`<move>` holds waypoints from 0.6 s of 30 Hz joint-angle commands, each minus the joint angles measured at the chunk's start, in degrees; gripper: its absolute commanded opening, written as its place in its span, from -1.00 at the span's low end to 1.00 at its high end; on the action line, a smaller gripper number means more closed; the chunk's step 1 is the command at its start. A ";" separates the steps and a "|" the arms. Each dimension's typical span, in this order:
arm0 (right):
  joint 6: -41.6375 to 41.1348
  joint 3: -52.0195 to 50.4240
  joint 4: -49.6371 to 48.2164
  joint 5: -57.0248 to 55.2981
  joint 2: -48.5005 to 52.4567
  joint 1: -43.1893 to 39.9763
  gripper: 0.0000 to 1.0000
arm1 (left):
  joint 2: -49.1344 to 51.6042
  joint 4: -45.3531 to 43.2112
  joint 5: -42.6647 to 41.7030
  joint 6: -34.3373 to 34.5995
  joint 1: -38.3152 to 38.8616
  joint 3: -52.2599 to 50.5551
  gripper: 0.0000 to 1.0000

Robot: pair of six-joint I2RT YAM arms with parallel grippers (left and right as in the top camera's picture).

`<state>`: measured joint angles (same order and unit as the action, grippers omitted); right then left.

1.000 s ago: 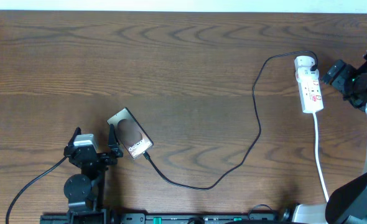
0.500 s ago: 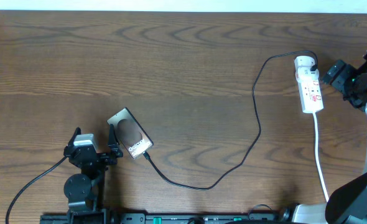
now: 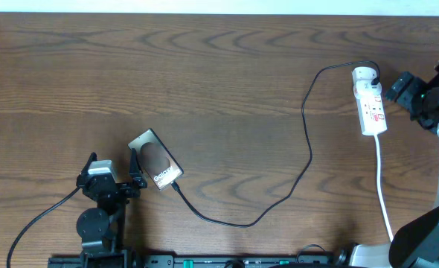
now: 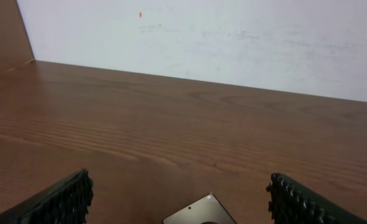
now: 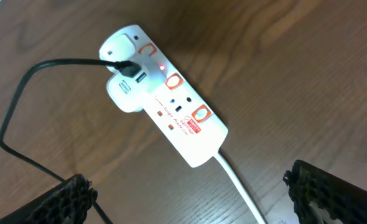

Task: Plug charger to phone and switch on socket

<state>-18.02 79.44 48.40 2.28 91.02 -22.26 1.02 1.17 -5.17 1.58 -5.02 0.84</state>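
Observation:
The phone (image 3: 155,159) lies flat on the table at the lower left, and its top corner shows in the left wrist view (image 4: 200,213). The thin black charger cable (image 3: 306,141) runs from the phone's lower end across the table to an adapter in the white socket strip (image 3: 370,100). In the right wrist view the socket (image 5: 171,102) shows a lit red switch light, with the charger cable (image 5: 22,93) at its left. My left gripper (image 3: 112,167) is open just left of the phone. My right gripper (image 3: 395,91) is open just right of the socket.
The socket's white lead (image 3: 383,186) runs down the right side toward the front edge. A thicker black robot cable (image 3: 41,216) trails from the left arm's wrist. A white wall (image 4: 233,37) stands behind the table's far edge.

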 commanded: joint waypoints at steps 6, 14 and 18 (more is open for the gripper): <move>0.48 -0.02 2.97 -3.41 -2.25 0.94 0.98 | 0.07 2.54 -0.31 -0.48 0.33 -0.61 0.78; 0.46 -4.55 -5.97 -5.05 -9.88 5.31 0.99 | 0.07 2.56 -0.31 -0.48 0.33 -0.61 0.79; 0.48 -14.88 -20.83 -5.11 -17.03 10.23 0.99 | 0.07 2.54 -0.31 -0.48 0.33 -0.61 0.78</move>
<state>-17.80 70.78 32.53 -2.20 78.54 -15.40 1.02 1.21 -5.17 1.48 -5.02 0.84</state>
